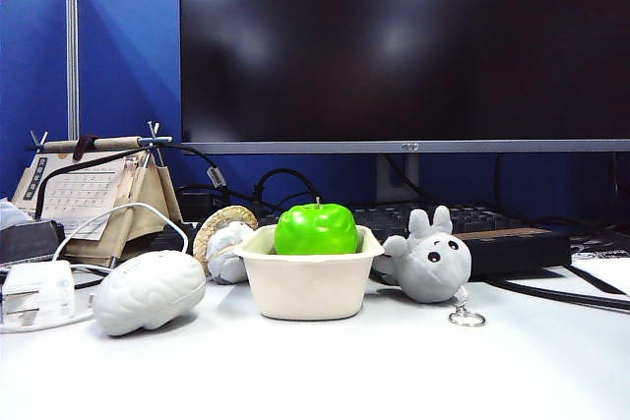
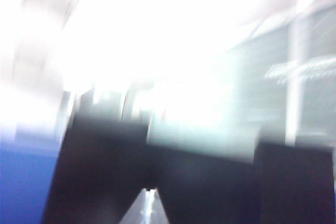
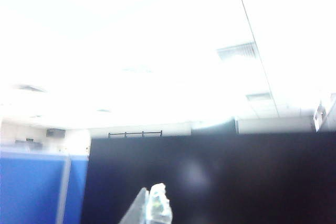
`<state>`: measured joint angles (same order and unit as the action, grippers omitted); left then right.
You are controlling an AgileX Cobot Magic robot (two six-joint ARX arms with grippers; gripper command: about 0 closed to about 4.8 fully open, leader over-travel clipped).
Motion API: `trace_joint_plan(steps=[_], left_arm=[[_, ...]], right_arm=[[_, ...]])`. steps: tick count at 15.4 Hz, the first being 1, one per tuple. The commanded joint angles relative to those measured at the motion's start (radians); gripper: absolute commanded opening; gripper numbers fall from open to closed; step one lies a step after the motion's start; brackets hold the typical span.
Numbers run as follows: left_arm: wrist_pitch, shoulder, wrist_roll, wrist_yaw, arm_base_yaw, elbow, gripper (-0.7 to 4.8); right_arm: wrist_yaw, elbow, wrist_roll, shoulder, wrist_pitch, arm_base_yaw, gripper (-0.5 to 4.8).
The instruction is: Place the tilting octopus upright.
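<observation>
Grey plush marks the octopus (image 1: pixel 430 261), lying tipped on the white table (image 1: pixel 394 371) at the right of centre in the exterior view, just beside the cream bowl (image 1: pixel 308 282) that holds a green apple (image 1: pixel 316 229); its keyring (image 1: pixel 466 317) trails toward the lower right. Neither arm shows in that view. The left gripper (image 2: pixel 148 208) and right gripper (image 3: pixel 152 208) appear only as closed tips at the lower edge of their wrist views, holding nothing, cameras aimed up at the monitor (image 1: pixel 404 46) and ceiling. I judge the approach has barely begun. Next, a gripper, probably the right, must descend, open, and take the head.
</observation>
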<state>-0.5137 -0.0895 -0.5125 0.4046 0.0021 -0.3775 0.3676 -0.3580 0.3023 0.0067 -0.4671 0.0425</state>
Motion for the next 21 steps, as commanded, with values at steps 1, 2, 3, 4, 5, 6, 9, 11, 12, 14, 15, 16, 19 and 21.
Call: trace_joint_plan(steps=[1,2,3,4,5,6,9,11,12,14,15,16,19,21], left_arm=[[0.354,-0.042,0.239,-0.103,0.003,-0.357,-0.06],[0.478,-0.088,0.305,-0.148,0.003,-0.495,-0.05],[0.571,-0.148,0.361,-0.166,0.003,-0.624,-0.05],[0.648,-0.226,0.407,-0.164,0.003,-0.754,-0.05],[0.719,-0.310,0.416,-0.161,0.003,-0.870,-0.05],[0.816,-0.409,0.416,-0.154,0.003,-0.986,-0.05],[0.998,-0.605,0.415,-0.085,0.003,-1.145,-0.05],[1.098,-0.756,0.396,0.111,0.002,-1.190,-0.05],[1.143,-0.820,0.396,0.198,0.002,-1.190,-0.05],[1.254,-0.948,0.396,0.360,-0.003,-1.190,-0.05],[1.314,-1.011,0.396,0.407,-0.026,-1.189,-0.05],[1.374,-1.084,0.386,0.409,-0.075,-1.189,-0.05],[1.408,-1.242,0.382,0.408,-0.206,-1.189,-0.05],[1.392,-1.310,0.382,0.407,-0.294,-1.189,-0.05]], right_arm=[[-0.042,-0.340,-0.171,0.069,0.386,0.000,0.07],[-0.085,-0.490,-0.212,0.128,0.504,0.000,0.07],[-0.108,-0.623,-0.246,0.199,0.602,0.000,0.07],[-0.106,-0.752,-0.275,0.279,0.694,0.000,0.07],[-0.101,-0.888,-0.281,0.375,0.791,0.000,0.07],[-0.079,-1.037,-0.281,0.486,0.929,0.000,0.07],[-0.073,-1.288,-0.281,0.692,1.233,-0.001,0.07],[-0.066,-1.366,-0.278,0.817,1.383,-0.002,0.07],[-0.023,-1.366,-0.275,0.852,1.424,-0.002,0.07],[0.132,-1.366,-0.269,0.946,1.555,-0.005,0.07],[0.188,-1.365,-0.269,0.987,1.619,-0.008,0.07],[0.216,-1.365,-0.269,1.043,1.673,-0.008,0.07],[0.215,-1.356,-0.282,1.198,1.828,-0.008,0.08],[0.215,-1.302,-0.307,1.250,1.823,-0.009,0.08]])
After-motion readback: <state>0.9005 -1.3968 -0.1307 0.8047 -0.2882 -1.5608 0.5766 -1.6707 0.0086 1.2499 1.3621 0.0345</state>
